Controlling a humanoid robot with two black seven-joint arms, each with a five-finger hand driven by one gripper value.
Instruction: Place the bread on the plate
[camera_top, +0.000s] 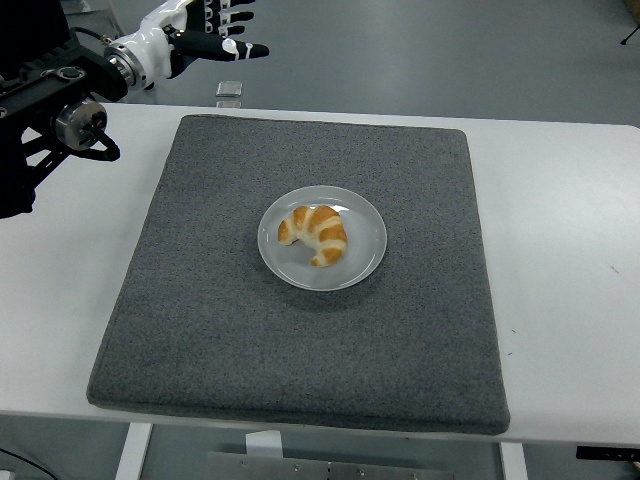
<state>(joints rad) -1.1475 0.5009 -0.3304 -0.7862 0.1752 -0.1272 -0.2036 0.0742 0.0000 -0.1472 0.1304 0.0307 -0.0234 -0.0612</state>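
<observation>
A golden croissant (315, 233) lies on the white round plate (365, 255) in the middle of the grey mat (200, 300). My left hand (215, 28) is raised at the top left, far up and left of the plate, with its white-and-black fingers spread and nothing in them. The black left arm (50, 110) comes in from the left edge. The right arm is out of view.
The grey mat covers most of the white table (570, 250). A small clear object (229, 89) sits at the table's far edge, just beyond the mat. Grey floor shows behind the table.
</observation>
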